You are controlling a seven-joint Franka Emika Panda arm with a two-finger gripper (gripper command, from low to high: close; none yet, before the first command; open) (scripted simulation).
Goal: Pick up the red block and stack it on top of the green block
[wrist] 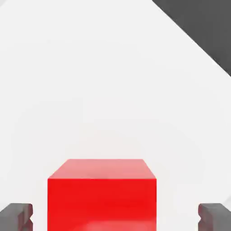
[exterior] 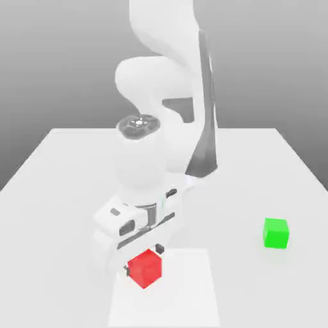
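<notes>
The red block (exterior: 145,268) sits on the white square on the tabletop (exterior: 256,173) against a grey backdrop, between the hand's (exterior: 142,259) wide-spread fingers (wrist: 17,215), which do not touch it, well apart from the green block (exterior: 276,232) toward the exterior view's right.

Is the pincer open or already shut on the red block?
Open. In the hand view the fingertips stand clear of the red block on both sides, with white gaps between, so the pincer straddles it.
</notes>
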